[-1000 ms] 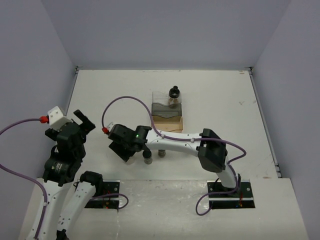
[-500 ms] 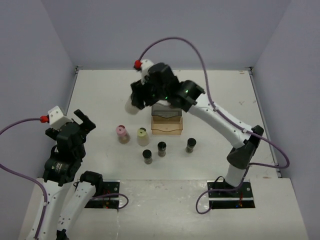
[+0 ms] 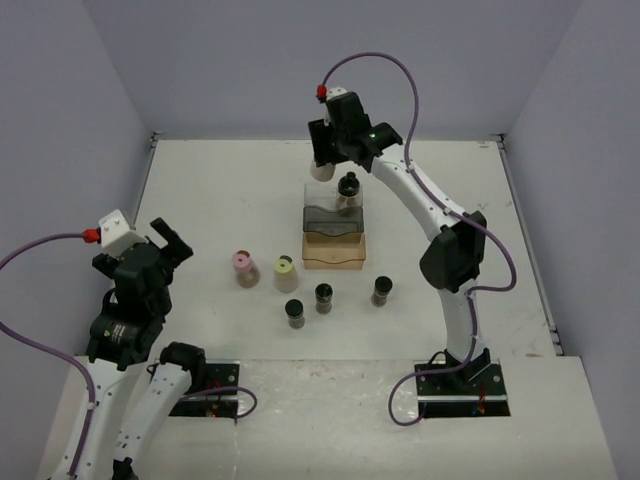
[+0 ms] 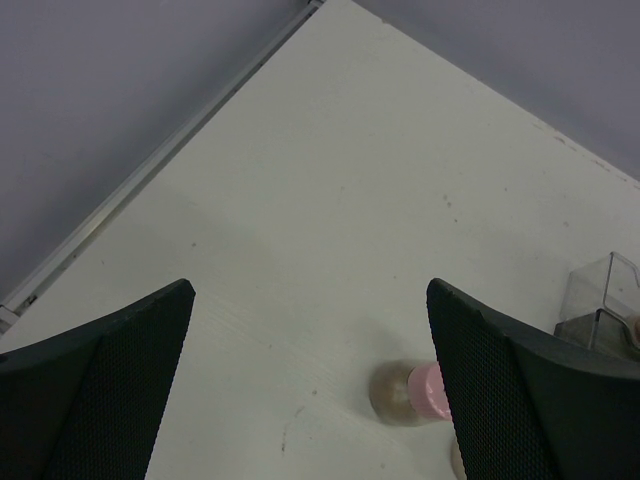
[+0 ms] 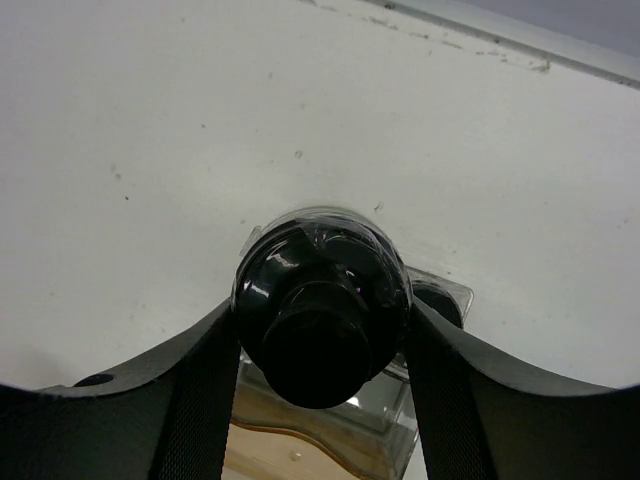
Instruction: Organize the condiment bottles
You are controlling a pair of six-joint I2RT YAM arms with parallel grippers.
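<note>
My right gripper (image 3: 325,165) is shut on a black-capped jar (image 5: 322,305) and holds it over the back, clear step of the rack (image 3: 334,232). Another black-capped jar (image 3: 348,189) stands on that top step; its cap also shows in the right wrist view (image 5: 437,300). On the table in front of the rack stand a pink-capped jar (image 3: 243,266), a yellow-green-capped jar (image 3: 285,268) and three black-capped jars (image 3: 294,312) (image 3: 324,297) (image 3: 381,290). My left gripper (image 3: 165,245) is open and empty, raised at the left. In its wrist view (image 4: 308,290) the pink-capped jar (image 4: 415,392) shows beside the right finger.
The stepped rack has a clear step at the back, grey in the middle and tan in front; a corner of it shows in the left wrist view (image 4: 600,300). Grey walls enclose the table on three sides. The right arm arches over the table's right half.
My right arm has swung from low over the front-left jars up and back to the rack's top step, with a black-capped jar in its gripper. The left arm has not moved.
</note>
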